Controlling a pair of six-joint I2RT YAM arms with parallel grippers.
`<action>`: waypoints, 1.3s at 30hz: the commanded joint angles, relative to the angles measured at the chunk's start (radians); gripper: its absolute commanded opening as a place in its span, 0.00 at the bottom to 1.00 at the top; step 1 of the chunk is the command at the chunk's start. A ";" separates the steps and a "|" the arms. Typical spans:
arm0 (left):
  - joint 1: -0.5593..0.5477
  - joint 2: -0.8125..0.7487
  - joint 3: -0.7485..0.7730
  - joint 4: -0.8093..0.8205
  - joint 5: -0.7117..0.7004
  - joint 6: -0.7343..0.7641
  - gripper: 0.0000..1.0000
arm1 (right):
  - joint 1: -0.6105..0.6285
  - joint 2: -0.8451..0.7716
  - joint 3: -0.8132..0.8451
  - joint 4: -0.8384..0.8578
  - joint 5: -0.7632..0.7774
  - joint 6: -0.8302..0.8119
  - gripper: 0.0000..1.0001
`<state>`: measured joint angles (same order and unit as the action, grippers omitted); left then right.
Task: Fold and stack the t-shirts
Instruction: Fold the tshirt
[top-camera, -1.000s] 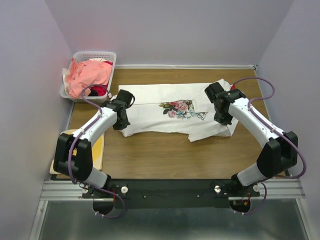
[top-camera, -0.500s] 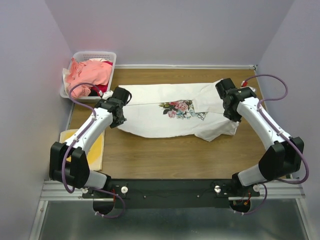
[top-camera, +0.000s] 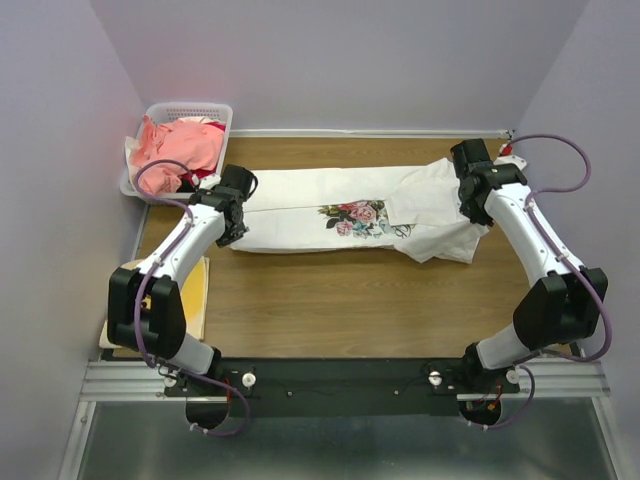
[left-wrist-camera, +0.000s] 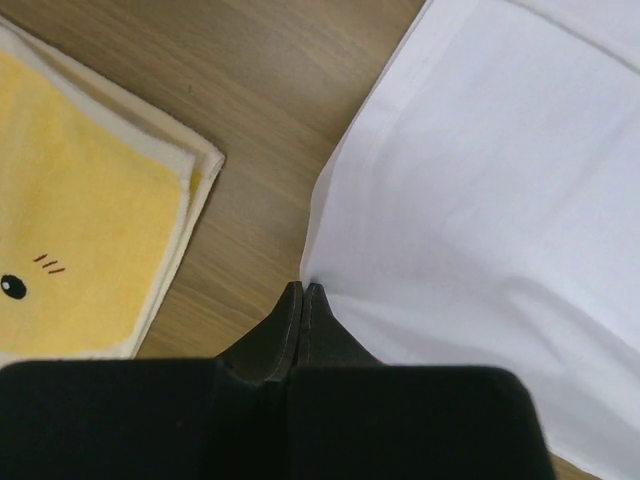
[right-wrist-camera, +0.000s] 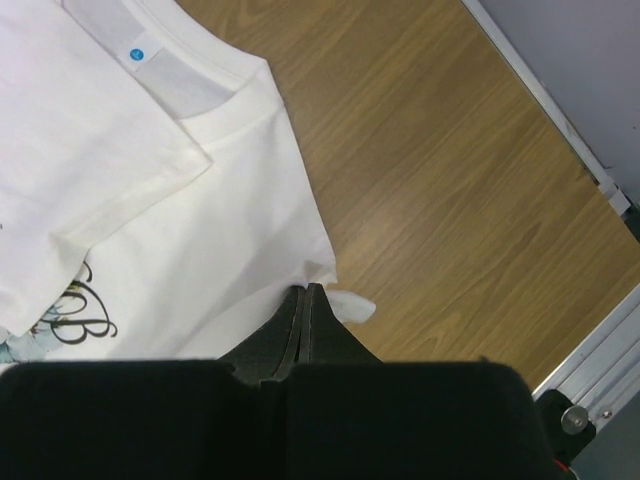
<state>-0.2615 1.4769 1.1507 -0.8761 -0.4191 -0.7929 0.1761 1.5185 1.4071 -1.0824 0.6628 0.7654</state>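
- The left arm (top-camera: 185, 245) stretches forward from its base, elbow out to the left. The left gripper (top-camera: 232, 205) points down at the near-left edge of the white t-shirt (top-camera: 300, 195).
- The right arm (top-camera: 530, 235) mirrors it, elbow out to the right. The right gripper (top-camera: 472, 195) is at the tee's right end.
- Both pairs of jaws are pressed together, each pinching the tee's edge. A small tuft of cloth pokes out just right of the right jaws.
- One white tee lies on the table (top-camera: 350, 310), spread between the two pairs of jaws.
- One salmon-pink t-shirt (top-camera: 180, 145) is heaped in one white basket (top-camera: 190, 108), beyond and left of the left jaws.
- One yellow cloth (left-wrist-camera: 80, 250) lies left of the left jaws, apart from the tee.
- The tee is folded lengthwise, with a floral print midway between the jaws. Its ribbed collar lies ahead-left of the right jaws, and dark script left of them.
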 joint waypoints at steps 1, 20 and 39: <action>0.025 0.083 0.090 0.068 -0.047 0.023 0.00 | -0.027 0.066 0.032 0.104 0.004 -0.029 0.01; 0.085 0.388 0.311 0.138 -0.081 0.067 0.00 | -0.075 0.370 0.225 0.256 -0.084 -0.094 0.01; 0.128 0.618 0.543 0.137 -0.063 0.133 0.02 | -0.104 0.595 0.441 0.266 -0.173 -0.146 0.01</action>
<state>-0.1524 2.0357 1.6295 -0.7490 -0.4522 -0.6964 0.0811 2.0548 1.7786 -0.8295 0.5240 0.6449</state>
